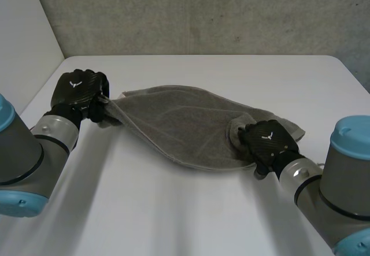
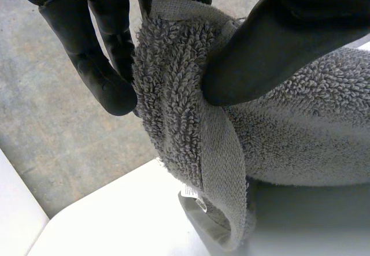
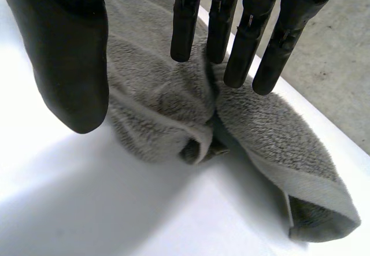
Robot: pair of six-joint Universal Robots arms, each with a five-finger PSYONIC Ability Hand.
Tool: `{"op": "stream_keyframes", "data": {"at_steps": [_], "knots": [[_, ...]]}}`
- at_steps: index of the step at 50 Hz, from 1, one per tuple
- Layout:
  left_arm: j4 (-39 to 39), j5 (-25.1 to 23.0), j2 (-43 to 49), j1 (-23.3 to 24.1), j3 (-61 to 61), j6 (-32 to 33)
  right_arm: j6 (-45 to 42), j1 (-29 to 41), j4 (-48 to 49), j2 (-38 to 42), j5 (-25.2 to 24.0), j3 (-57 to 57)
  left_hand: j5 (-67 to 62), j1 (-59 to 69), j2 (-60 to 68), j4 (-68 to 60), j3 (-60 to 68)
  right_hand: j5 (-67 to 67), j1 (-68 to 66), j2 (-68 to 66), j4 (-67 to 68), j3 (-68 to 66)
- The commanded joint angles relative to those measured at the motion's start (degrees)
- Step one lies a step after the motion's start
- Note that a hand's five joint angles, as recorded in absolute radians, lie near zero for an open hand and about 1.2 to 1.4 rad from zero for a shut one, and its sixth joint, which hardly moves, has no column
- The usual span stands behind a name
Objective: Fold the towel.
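Bench point(image 1: 231, 71): plain white top with rounded far corners, matte. Behind it is a rough grey concrete wall point(image 1: 202, 13), and a white panel point(image 1: 23, 36) closes the robot's left side.

Grey terry towel point(image 1: 185, 126) is mid-bench, stretched between the two hands. It's loose and creased rather than flat, with the long near edge sagging in a curve.

Left hand point(image 1: 78, 94) is at the towel's left end, clamped on it. In the left wrist view the thumb point(image 2: 272, 42) presses the hem point(image 2: 173, 111) against the fingers point(image 2: 92, 59). That end is raised off the bench, the hem hangs down below the pinch, and a small white label point(image 2: 193, 193) shows under it.

Right hand point(image 1: 269, 142) is at the towel's right end, over a bunched lump of cloth. In the right wrist view the fingers point(image 3: 185, 19) are straight and spread, the thumb point(image 3: 69, 65) is held apart, and nothing is gripped. The fingertips sit over the bunched pile point(image 3: 162, 106); can't tell whether they touch it. A folded-over end of the towel point(image 3: 324, 215) lies flat on the bench just beside the lump.
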State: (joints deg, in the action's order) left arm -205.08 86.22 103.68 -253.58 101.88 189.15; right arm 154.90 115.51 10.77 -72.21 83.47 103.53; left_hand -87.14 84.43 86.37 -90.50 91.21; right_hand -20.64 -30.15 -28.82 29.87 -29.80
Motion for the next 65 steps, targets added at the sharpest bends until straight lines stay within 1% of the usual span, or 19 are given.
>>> {"op": "stream_keyframes", "data": {"at_steps": [1, 10, 24, 25, 26, 27, 28, 32, 34, 37, 40, 42, 45, 47, 48, 50, 54, 59, 65], "knots": [[0.03, 0.0, 0.03, -0.42, -0.01, -0.01, -0.21, 0.68, 1.09, -1.01, -0.59, 2.9, 17.14, -4.43, -6.37, 10.5, -11.21, 0.37, -0.12, -1.45, 0.39, -0.47], [-0.06, 0.0, 0.2, -0.68, -0.01, -0.01, -0.91, 0.68, 5.23, 0.14, -2.44, 3.17, 17.14, -4.43, -6.37, 10.5, -11.21, -1.31, -1.8, -3.13, 2.08, -2.15], [-0.06, 0.09, 0.12, -0.68, -0.01, -0.01, -6.54, 0.68, 5.75, 11.74, -1.47, -5.27, 17.14, -4.43, -6.37, 10.5, -11.21, -13.25, -13.74, -15.07, 14.02, -14.09], [-0.06, 0.09, 0.12, -0.68, -0.01, -0.09, -6.88, 0.59, 5.49, 12.78, -1.38, -6.14, 17.14, -4.43, -6.37, 10.5, -11.21, -21.41, -21.9, -23.23, 22.18, -22.25], [-0.06, 0.09, 0.12, -0.68, -0.01, -0.1, -6.89, 0.59, 5.49, 12.79, -1.38, -6.14, 17.14, -4.43, -6.37, 10.5, -11.21, -21.49, -21.99, -23.31, 22.26, -22.33], [-0.06, 0.09, 0.03, -0.77, -0.1, -0.1, -6.89, 0.42, 5.31, 13.49, -1.03, -7.1, 17.14, -4.43, -6.37, 10.5, -11.21, -37.48, -37.97, -39.3, 38.25, -38.32], [-0.06, 0.09, -0.06, -0.77, -0.1, -0.1, -6.54, -0.02, 5.31, 13.41, -0.68, -7.81, 17.14, -4.43, -6.37, 10.5, -11.21, -49.24, -49.73, -51.06, 50.01, -50.08], [0.03, 0.27, -0.41, -0.77, -0.54, -0.18, -6.27, -0.37, 5.31, 10.51, -0.24, -8.69, 17.14, -4.43, -6.37, 10.5, -11.21, -49.36, -49.85, -51.18, 50.13, -50.2], [0.03, 0.27, -2.16, -0.86, -1.15, -0.36, -6.27, -0.99, 5.23, 2.12, 0.02, -9.65, 17.14, -4.43, -6.37, 10.5, -11.21, -49.36, -49.85, -51.18, 50.13, -50.2], [0.03, 0.27, -3.49, -0.95, -1.33, -0.8, -5.92, -1.34, 4.87, -1.8, 0.2, -10.63, 17.14, -4.43, -6.37, 10.5, -11.21, -49.36, -49.85, -51.18, 50.13, -50.2], [0.2, 0.27, -7.27, -1.04, -2.21, -2.38, -5.48, -1.43, 2.15, -7.33, 0.38, -13.53, 17.14, -4.43, -6.37, 10.5, -11.21, -49.36, -49.85, -51.18, 50.13, -50.2], [1.6, 0.18, -11.99, -1.04, -3.08, -4.48, -5.31, -1.78, -6.85, -10.31, -0.06, -19.29, 17.14, -4.43, -6.37, 10.5, -11.21, -49.36, -49.85, -51.18, 50.13, -50.2], [2.66, 0.18, -14.21, -1.12, -3.79, -5.37, -5.22, -1.96, -13.14, -11.2, -0.59, -23.2, 17.14, -4.43, -6.37, 10.5, -11.21, -49.36, -49.85, -51.18, 50.13, -50.2], [5.55, 0.18, -17.45, -1.12, -5.72, -6.16, -6.09, -3.88, -24.25, -11.64, -2.17, -30.45, 17.14, -4.43, -6.37, 10.5, -11.21, -49.36, -49.85, -51.18, 50.13, -50.2], [5.57, 0.18, -17.46, -1.12, -5.73, -6.16, -6.1, -3.89, -24.31, -11.64, -2.17, -30.49, 17.14, -4.43, -6.37, 10.5, -11.21, -49.36, -49.85, -51.18, 50.13, -50.2], [8.89, 0.18, -18.78, -1.12, -7.91, -6.07, -8.28, -6.6, -32.53, -10.94, -3.75, -36.18, 17.14, -4.43, -6.37, 10.5, -11.21, -49.36, -49.85, -51.18, 50.13, -50.2], [12.6, 0.09, -18.6, -1.21, -10.12, -5.98, -11.11, -9.16, -37.05, -9.36, -5.69, -40.16, 17.14, -4.43, -6.37, 10.5, -11.21, -49.36, -49.85, -51.18, 50.13, -50.2], [16.02, 0.0, -13.95, -1.48, -12.32, -5.54, -15.5, -10.66, -39.77, -4.17, -5.69, -42.53, 17.14, -4.43, -6.37, 10.5, -11.21, -49.36, -49.85, -51.18, 50.13, -50.2], [18.57, 0.09, 0.7, -1.65, -17.14, -1.52, -24.36, -9.52, -42.06, 4.95, -3.59, -44.02, 17.14, -4.43, -6.37, 10.5, -11.21, -49.36, -49.85, -51.18, 50.13, -50.2]]}}
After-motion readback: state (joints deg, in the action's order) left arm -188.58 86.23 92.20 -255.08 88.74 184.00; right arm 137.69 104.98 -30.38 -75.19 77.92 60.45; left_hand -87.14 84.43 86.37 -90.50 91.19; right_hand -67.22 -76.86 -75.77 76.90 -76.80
